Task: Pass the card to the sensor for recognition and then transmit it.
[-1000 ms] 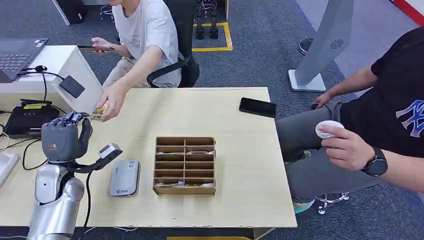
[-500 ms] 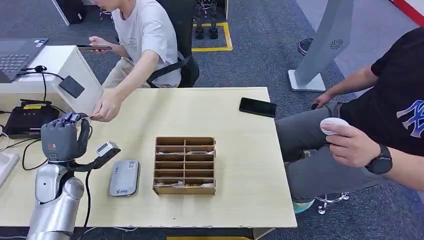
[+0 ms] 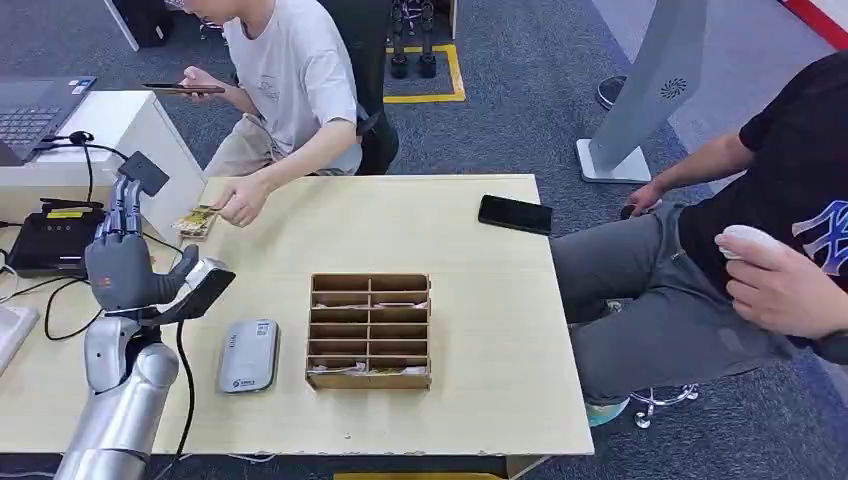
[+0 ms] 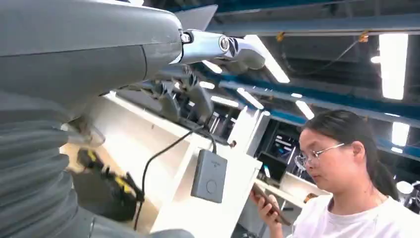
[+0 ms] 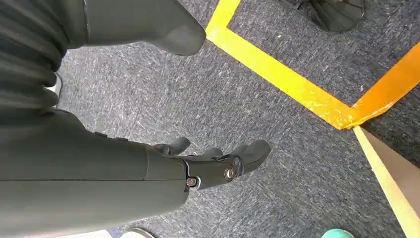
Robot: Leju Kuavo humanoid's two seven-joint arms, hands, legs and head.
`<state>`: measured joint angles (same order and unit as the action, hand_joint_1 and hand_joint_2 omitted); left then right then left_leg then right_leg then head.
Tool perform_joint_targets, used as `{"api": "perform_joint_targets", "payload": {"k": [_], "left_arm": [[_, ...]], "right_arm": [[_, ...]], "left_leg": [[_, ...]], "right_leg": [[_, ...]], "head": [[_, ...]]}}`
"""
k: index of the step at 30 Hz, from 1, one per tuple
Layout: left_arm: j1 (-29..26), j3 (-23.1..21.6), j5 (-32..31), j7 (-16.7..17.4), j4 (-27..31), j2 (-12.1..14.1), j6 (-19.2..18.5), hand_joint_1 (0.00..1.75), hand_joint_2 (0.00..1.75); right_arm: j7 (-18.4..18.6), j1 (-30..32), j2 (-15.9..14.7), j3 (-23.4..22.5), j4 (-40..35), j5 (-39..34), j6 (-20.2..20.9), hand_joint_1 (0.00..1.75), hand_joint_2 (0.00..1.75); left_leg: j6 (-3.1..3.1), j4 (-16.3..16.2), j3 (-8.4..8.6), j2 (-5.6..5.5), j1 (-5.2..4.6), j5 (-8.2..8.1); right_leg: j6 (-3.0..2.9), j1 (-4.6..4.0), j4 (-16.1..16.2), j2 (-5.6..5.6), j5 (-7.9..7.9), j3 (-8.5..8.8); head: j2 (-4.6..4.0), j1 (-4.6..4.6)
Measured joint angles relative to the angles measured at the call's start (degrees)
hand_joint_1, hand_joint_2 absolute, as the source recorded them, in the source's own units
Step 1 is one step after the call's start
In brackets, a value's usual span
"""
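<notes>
My left hand (image 3: 125,268) is raised over the table's left edge, fingers straight up and thumb spread, holding nothing. The left wrist view shows its fingers (image 4: 197,97) apart and bare. A small stack of cards (image 3: 195,221) lies on the table just beyond the hand, with a seated person's hand (image 3: 240,200) touching it. A grey card reader (image 3: 248,355) lies flat on the table to the right of my left forearm. A dark square sensor pad (image 3: 145,172) is fixed to the white stand (image 4: 209,176). My right hand (image 5: 208,166) hangs over the carpet, fingers loosely bent, holding nothing.
A wooden sorting box (image 3: 370,330) with several slots stands mid-table. A black phone (image 3: 515,214) lies at the far right edge. A black device (image 3: 55,240) with cables and a laptop (image 3: 35,110) sit at left. A second person (image 3: 790,200) sits at the right, holding a white object.
My left hand's curled fingers have straightened upward. The seated person's hand drew back from my fingertips to the card stack. The person at right lifted the white object and moved it right.
</notes>
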<state>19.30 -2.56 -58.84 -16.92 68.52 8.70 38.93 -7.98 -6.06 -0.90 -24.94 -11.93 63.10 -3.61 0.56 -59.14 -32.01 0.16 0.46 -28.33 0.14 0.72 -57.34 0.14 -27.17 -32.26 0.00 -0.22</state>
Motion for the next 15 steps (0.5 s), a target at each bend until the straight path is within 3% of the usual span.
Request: {"api": "perform_joint_targets", "payload": {"k": [2, 4, 9, 12, 15], "left_arm": [[0.0, -0.7, 1.7, 0.2, 0.0, 0.2, -0.9, 0.0, 1.75], [0.0, -1.6, 5.9, -0.4, 0.1, 0.5, -4.7, 0.0, 1.75], [-5.0, -5.5, 17.6, -4.8, 7.2, 3.3, -19.9, 0.0, 1.75], [-9.0, -7.0, 20.1, -5.5, 12.3, 5.5, -22.2, 0.0, 1.75], [-13.0, -8.5, 22.0, -8.8, 17.7, 8.1, -24.8, 0.0, 1.75]], "right_arm": [[0.0, 0.0, 0.0, 0.0, 0.0, 0.0, 0.0, 0.0, 1.75], [0.1, 0.0, 0.0, -0.2, 0.0, 0.0, -0.1, 0.0, 1.75], [-0.6, 0.7, 0.0, -1.4, 0.0, -0.7, -0.5, 0.0, 1.75], [-1.1, 1.5, -0.2, -2.0, 0.0, -1.2, -0.6, 0.0, 1.75], [-1.0, 1.7, -0.5, -2.7, 0.0, -1.0, -0.6, 0.0, 1.75]], "left_leg": [[0.0, 0.0, 0.0, 0.0, 0.0, 0.0], [0.0, 0.0, 0.0, 0.0, 0.0, 0.0], [0.0, 0.0, -0.02, 0.13, 0.0, -0.03], [0.0, 0.0, -0.12, 0.07, 0.0, -0.03], [-0.02, 0.0, -0.15, 0.1, 0.01, -0.05]], "right_leg": [[0.0, 0.0, 0.0, 0.0, 0.0, 0.0], [0.0, 0.0, 0.0, 0.0, 0.0, 0.0], [0.0, 0.0, 0.0, 0.13, 0.0, -0.03], [0.01, 0.0, 0.0, 0.08, -0.02, -0.12], [0.0, 0.0, 0.0, 0.11, -0.03, -0.16]], "head": [[0.0, 0.0], [0.0, 0.0], [0.0, -0.02], [0.0, 0.0], [0.0, 0.0]]}}
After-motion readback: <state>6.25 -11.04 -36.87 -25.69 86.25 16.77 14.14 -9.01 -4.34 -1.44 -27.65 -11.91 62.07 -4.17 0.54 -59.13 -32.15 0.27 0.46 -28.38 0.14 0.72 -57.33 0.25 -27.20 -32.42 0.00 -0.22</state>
